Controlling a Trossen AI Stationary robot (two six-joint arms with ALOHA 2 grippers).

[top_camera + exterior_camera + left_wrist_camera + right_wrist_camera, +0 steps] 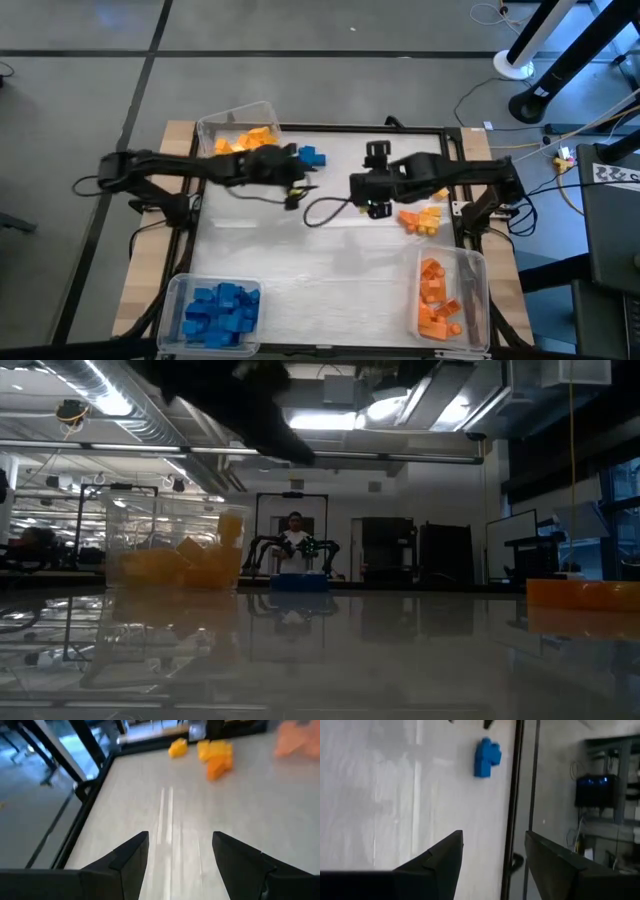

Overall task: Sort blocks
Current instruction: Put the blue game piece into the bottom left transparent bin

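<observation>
Loose blocks lie on the white table: a blue one (312, 156) (486, 756) near the far edge, and a small cluster of yellow and orange ones (422, 218) (214, 754) near the right edge. My left gripper (296, 188) (180, 855) hovers over the table's middle. It is open with nothing between its fingers and faces the yellow and orange cluster. My right gripper (374, 155) (493, 852) hangs open and empty above the table near the far edge. The blue block lies ahead of it.
Three clear bins stand on the table: yellow blocks at the far left (240, 135) (175, 555), blue blocks at the near left (215, 310), orange blocks at the near right (447, 298). A black frame (517, 795) rims the table. A person (293, 540) stands far behind it.
</observation>
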